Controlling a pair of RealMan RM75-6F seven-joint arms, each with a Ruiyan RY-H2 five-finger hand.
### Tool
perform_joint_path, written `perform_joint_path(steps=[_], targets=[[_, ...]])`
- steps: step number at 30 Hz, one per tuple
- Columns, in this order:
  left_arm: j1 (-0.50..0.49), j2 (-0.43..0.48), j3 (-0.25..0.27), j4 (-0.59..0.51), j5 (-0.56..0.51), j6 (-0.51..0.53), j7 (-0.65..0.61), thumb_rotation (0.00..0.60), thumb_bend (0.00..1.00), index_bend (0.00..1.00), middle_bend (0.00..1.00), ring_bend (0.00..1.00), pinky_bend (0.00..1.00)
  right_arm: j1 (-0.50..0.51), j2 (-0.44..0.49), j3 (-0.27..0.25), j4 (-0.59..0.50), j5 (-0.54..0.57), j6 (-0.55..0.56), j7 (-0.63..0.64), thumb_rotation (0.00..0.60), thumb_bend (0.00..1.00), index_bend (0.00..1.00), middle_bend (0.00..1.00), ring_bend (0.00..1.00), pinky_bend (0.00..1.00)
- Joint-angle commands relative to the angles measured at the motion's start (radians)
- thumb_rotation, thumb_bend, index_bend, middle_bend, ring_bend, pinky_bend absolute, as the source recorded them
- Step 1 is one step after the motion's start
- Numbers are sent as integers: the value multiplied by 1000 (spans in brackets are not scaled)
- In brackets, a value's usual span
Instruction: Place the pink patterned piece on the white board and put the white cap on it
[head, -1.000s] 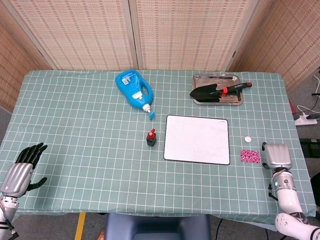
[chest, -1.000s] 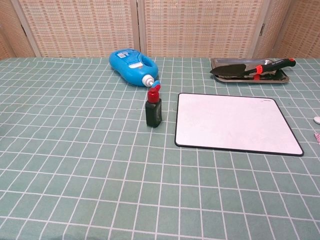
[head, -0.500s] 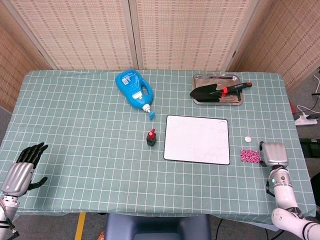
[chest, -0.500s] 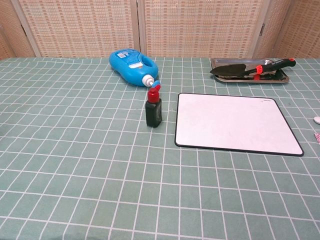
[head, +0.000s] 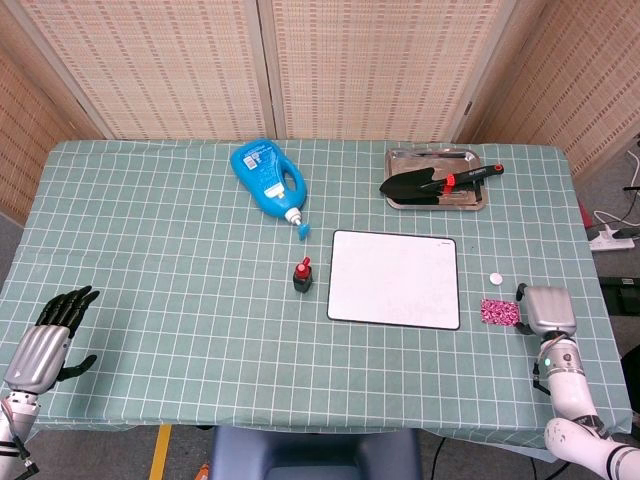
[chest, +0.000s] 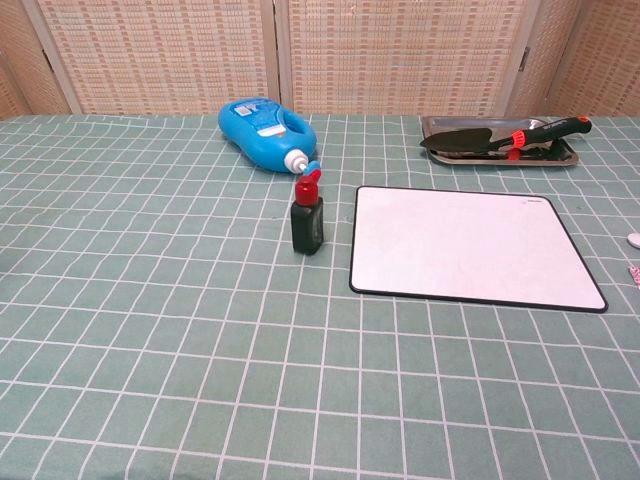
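The pink patterned piece (head: 499, 312) lies flat on the tablecloth, right of the white board (head: 394, 278). The small white cap (head: 494, 279) sits just behind it, also off the board. My right hand (head: 548, 310) rests immediately right of the pink piece with its silver back facing up. Its fingers are mostly hidden, and I cannot tell if they touch the piece. My left hand (head: 45, 335) hovers at the near left corner with its fingers spread, holding nothing. In the chest view the white board (chest: 475, 247) is bare, the white cap (chest: 634, 239) shows at the right edge, and no hand appears.
A small black bottle with a red top (head: 303, 276) stands left of the board. A blue detergent bottle (head: 267, 177) lies on its side further back. A metal tray (head: 472, 201) at the back right holds a black trowel (head: 430, 182).
My right hand has shifted slightly left, closer to the pink piece. The left hand and all objects stay where they were.
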Motion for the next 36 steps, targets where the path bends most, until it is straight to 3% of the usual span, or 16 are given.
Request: perform_joint_path(steps=[1, 36], targets=[[-1, 0, 1, 1, 0, -2, 0, 600, 180, 0, 0, 0, 0, -1, -5, 0, 11, -2, -12, 25, 600, 213, 413, 755, 713, 666], [-17, -1, 12, 18, 4, -27, -37, 600, 183, 0, 0, 0, 0, 38, -3, -15, -22, 15, -66, 47, 600, 210, 332, 755, 706, 665]])
